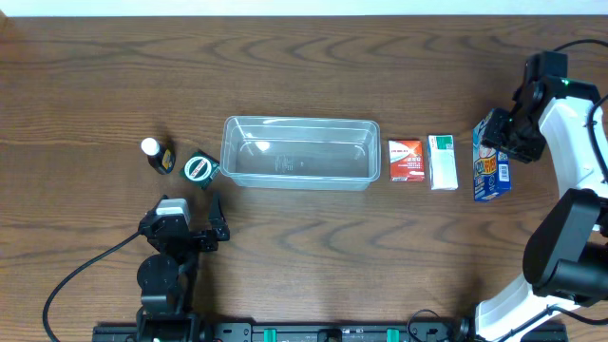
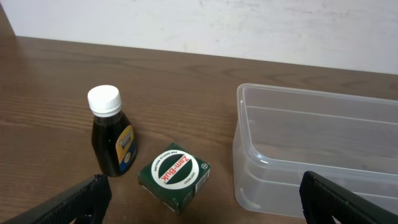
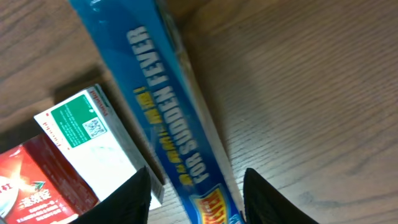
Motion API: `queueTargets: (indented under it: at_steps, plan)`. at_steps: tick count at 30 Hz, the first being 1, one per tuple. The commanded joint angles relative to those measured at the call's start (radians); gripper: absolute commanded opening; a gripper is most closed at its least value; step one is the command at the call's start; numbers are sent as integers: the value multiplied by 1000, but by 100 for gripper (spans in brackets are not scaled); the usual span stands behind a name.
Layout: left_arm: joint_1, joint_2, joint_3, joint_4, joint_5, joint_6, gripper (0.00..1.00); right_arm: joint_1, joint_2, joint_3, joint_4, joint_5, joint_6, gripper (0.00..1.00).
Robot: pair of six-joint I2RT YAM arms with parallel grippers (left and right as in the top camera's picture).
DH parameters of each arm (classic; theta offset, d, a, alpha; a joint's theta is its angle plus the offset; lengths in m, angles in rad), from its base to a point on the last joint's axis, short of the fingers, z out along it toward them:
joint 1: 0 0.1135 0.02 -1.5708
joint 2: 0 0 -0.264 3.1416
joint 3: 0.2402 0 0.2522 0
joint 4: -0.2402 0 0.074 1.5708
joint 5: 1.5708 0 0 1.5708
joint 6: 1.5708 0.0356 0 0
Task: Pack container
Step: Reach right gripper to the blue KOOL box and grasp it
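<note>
The clear plastic container (image 1: 300,152) lies empty at the table's middle; its left end shows in the left wrist view (image 2: 311,149). A dark bottle with a white cap (image 1: 157,155) (image 2: 112,140) and a green Zam-Buk box (image 1: 199,169) (image 2: 175,176) sit left of it. A red box (image 1: 407,160) (image 3: 25,186), a white-and-green box (image 1: 442,161) (image 3: 87,140) and a blue box (image 1: 492,163) (image 3: 168,106) lie right of it. My left gripper (image 1: 211,228) (image 2: 205,208) is open, just short of the green box. My right gripper (image 1: 501,133) (image 3: 198,199) is closing, its fingers straddling the blue box.
The wooden table (image 1: 304,66) runs wide behind the container. The right arm's white links (image 1: 575,142) reach in along the right edge. The left arm's base and cable (image 1: 161,280) sit at the front left. A pale wall (image 2: 217,25) lies beyond the table's far edge.
</note>
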Motion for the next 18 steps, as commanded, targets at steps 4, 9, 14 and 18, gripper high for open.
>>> queueTargets:
  at_steps: [4, 9, 14, 18]
  plan:
    - [5, -1, -19, -30, 14, 17, 98, -10, 17, -22, 3, 6, -13, 41]
    - [4, -1, -19, -30, 14, 17, 98, -10, 13, -24, 1, -3, -13, 18]
    - [4, -1, -19, -30, 14, 17, 98, 0, -17, 34, -39, -16, -13, 13]
    - [4, -1, -19, -30, 14, 17, 98, 37, -87, 155, -96, -16, -13, 14]
